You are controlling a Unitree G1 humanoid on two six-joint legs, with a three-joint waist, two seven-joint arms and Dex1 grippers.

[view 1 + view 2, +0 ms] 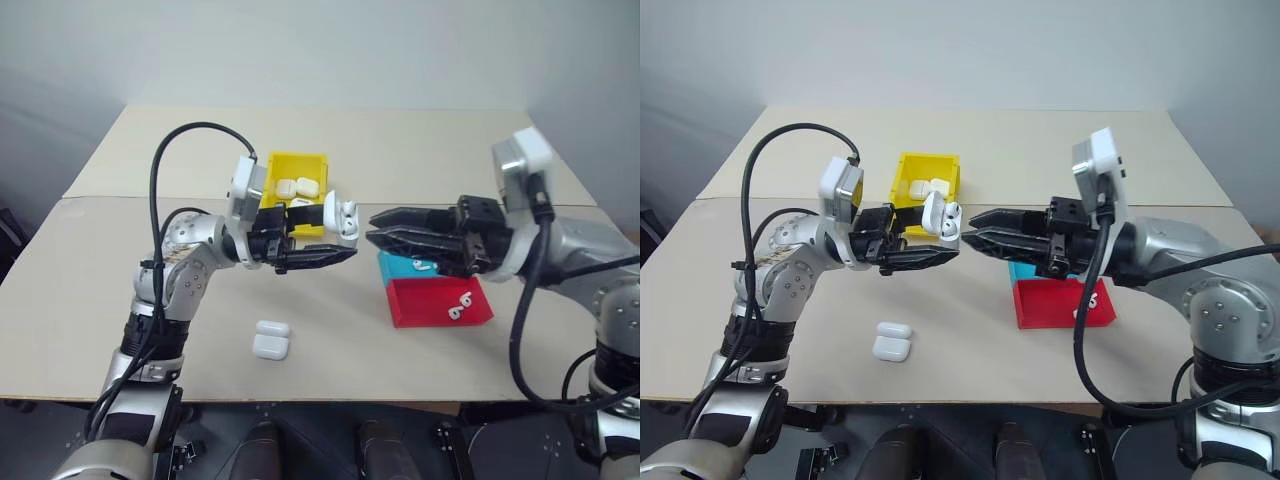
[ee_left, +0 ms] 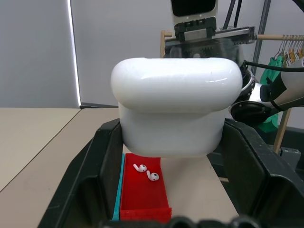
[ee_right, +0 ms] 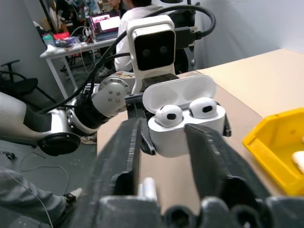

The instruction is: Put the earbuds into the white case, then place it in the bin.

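Now, left gripper (image 1: 318, 255): clamped on case (image 1: 341, 217), lid open toward the right gripper (image 1: 385, 229) for loading.
Earbuds (image 3: 186, 111): seated in case.
Right gripper: just beside case, empty, jaws slightly parted.
Bin (image 1: 293, 167): beyond left gripper.

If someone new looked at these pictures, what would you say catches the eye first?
First, the open white case held in mid-air by the left gripper, two earbuds seated inside, with the right gripper just in front of it. Behind stands the yellow bin holding closed cases; a teal-and-red tray lies beneath the right gripper.

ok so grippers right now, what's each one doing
left gripper: closed on the open white case, earbuds seated in it
right gripper: slightly open, holding nothing
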